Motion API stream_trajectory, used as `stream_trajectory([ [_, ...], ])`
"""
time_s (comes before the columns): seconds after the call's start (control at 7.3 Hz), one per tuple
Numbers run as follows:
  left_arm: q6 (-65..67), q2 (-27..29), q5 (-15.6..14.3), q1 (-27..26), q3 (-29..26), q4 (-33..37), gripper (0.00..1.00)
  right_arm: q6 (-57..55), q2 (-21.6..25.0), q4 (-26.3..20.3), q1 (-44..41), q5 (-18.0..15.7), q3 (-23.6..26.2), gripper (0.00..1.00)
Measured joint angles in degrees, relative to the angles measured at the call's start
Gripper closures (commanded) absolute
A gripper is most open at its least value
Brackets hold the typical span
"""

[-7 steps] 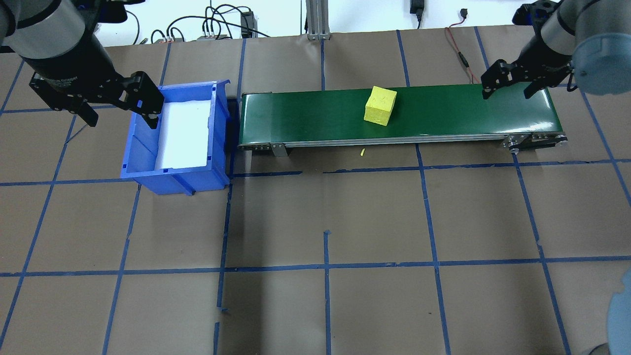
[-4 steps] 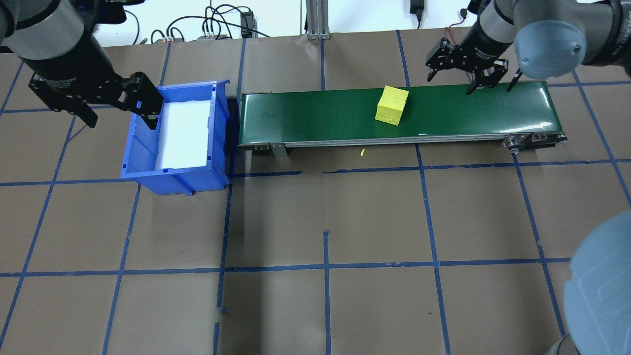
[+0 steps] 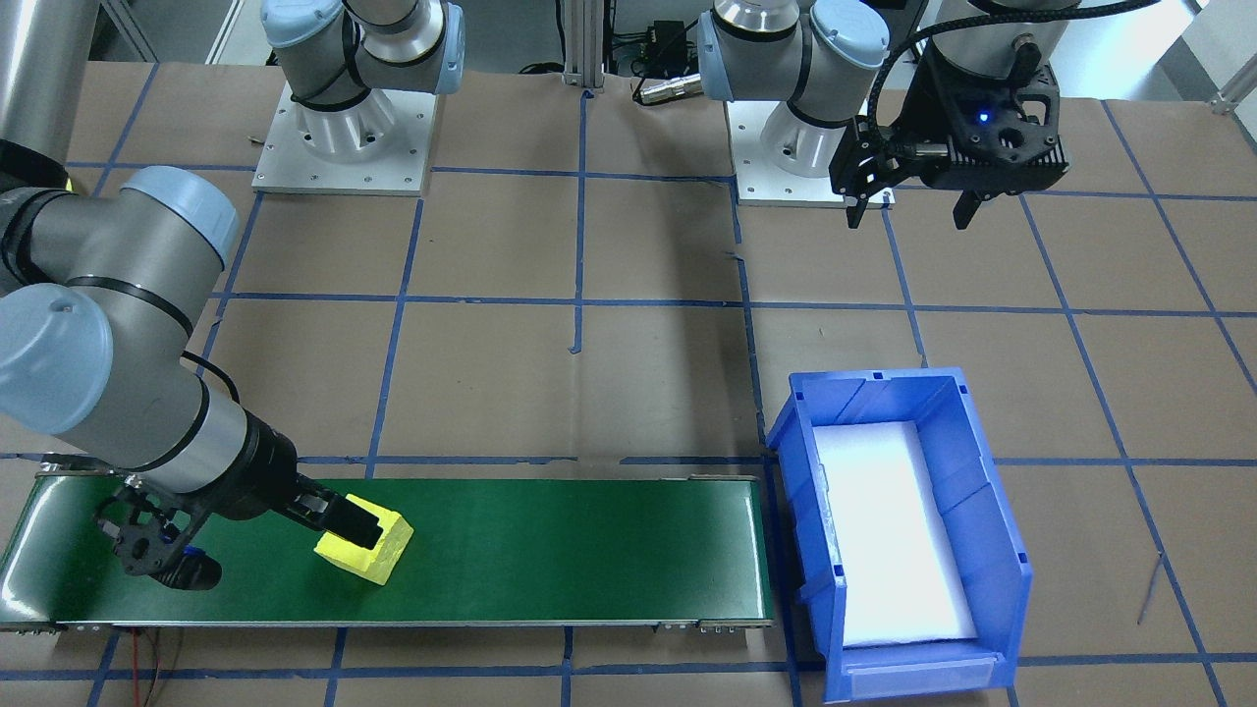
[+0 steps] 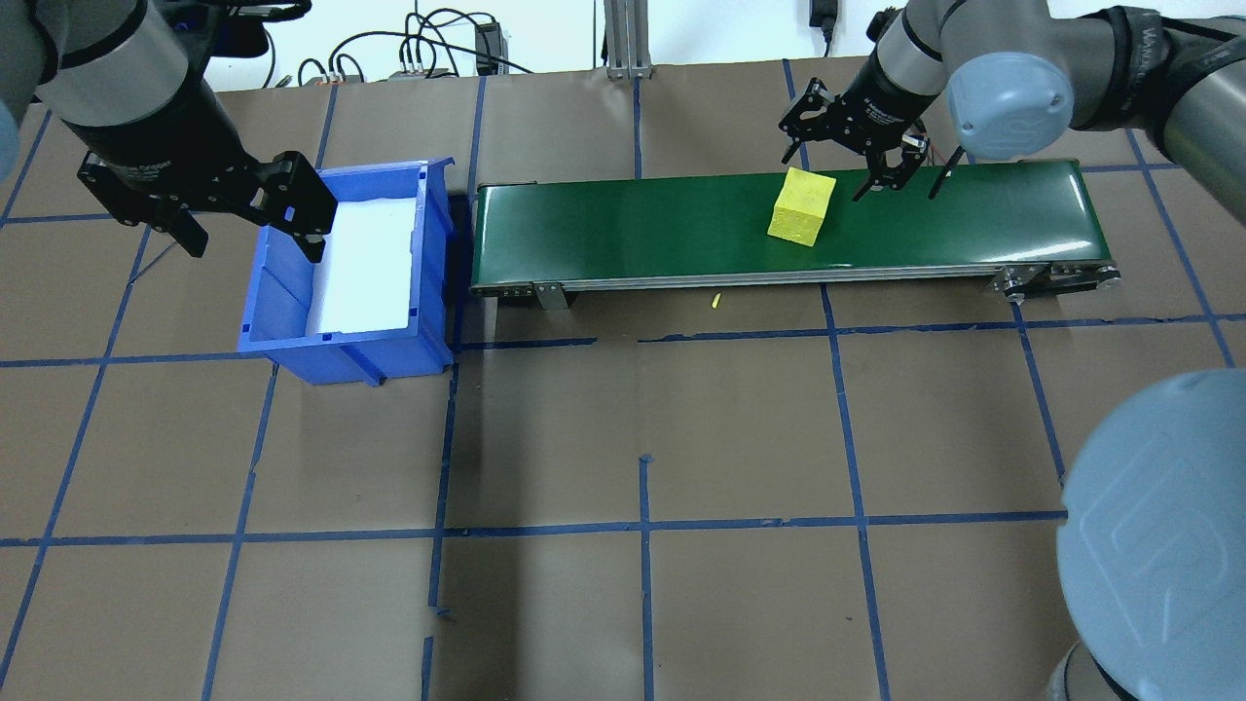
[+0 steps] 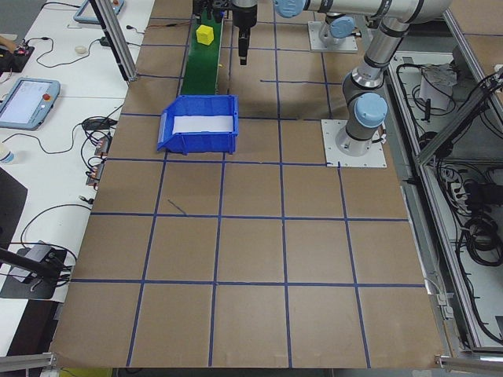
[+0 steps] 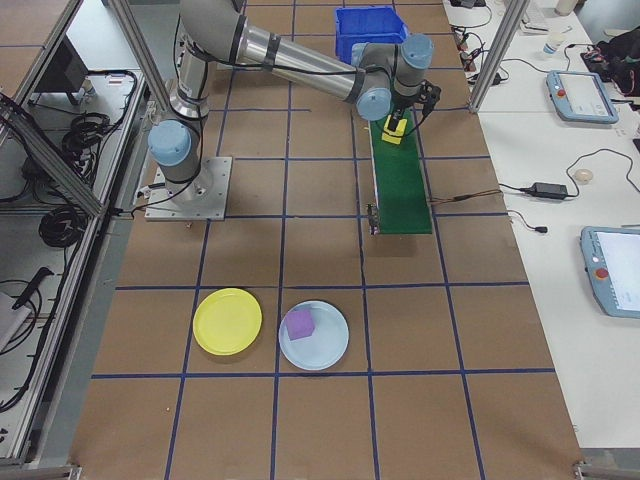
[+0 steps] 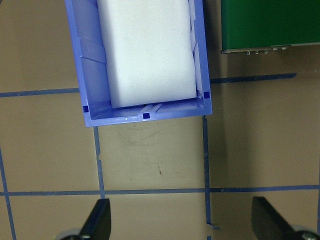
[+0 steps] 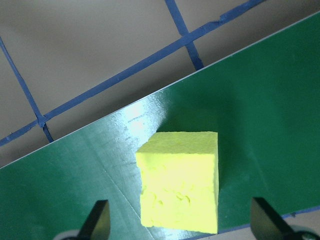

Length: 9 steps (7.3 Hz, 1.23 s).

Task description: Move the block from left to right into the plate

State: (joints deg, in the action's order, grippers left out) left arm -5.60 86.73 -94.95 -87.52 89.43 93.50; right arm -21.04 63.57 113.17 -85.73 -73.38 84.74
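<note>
Yellow foam block (image 4: 801, 204) sits on the green conveyor belt (image 4: 633, 229), directly under my right gripper (image 4: 845, 146) now, framed between its two fingertips in the right wrist view. Half a second back that gripper was off to the block's right, and a second back it hung over the belt's far right end, so the arm has swept in to meet the block while the belt carried it rightward. Jaws are spread wide, nothing held, one finger (image 3: 334, 520) close against the block's top edge in the front view (can't tell if it touches).

My read: approach is basically done, next is descend and close. The block may be moving, so timing matters, else I clip a corner.

Left gripper (image 4: 248, 209) hovers beside the blue bin (image 4: 282, 341), on my side of it, fingers apart and empty, barely shifted in the last second.

Yellow plate (image 6: 228, 321) lies on the surface well away from both grippers, near the robot's side, next to a light blue plate (image 6: 330, 345) holding a purple block (image 6: 301, 323).
</note>
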Motion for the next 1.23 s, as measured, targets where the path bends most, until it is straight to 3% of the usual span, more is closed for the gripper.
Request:
stream_trajectory([
  [0.27, 0.0, 0.1, -0.1, 0.0, -0.3, 0.0, 0.00, 2.3, -1.2, 0.3, -0.2, -0.3, 0.9, 0.02],
  [0.55, -0.2, 0.0, -0.1, 0.0, -0.2, -0.1, 0.00, 6.8, -2.4, 1.2, -0.2, -3.3, 1.7, 0.07],
  [0.68, -0.2, 0.0, -0.1, 0.0, -0.2, -0.1, 0.00, 7.8, -2.7, 1.6, -0.2, -4.2, 1.8, 0.54],
  [0.82, -0.2, -0.1, -0.1, 0.0, -0.1, -0.1, 0.00, 8.9, -2.8, 1.7, -0.1, -5.4, 1.8, 0.73],
  [1.1, -0.2, -0.2, -0.2, 0.1, -0.1, -0.1, 0.00, 16.3, -1.7, 1.6, 0.2, -12.0, 1.4, 0.76],
  [1.23, -0.2, -0.2, -0.2, 0.0, 0.0, -0.1, 0.00, 24.4, 0.7, 1.2, 1.5, -17.0, 2.3, 0.75],
])
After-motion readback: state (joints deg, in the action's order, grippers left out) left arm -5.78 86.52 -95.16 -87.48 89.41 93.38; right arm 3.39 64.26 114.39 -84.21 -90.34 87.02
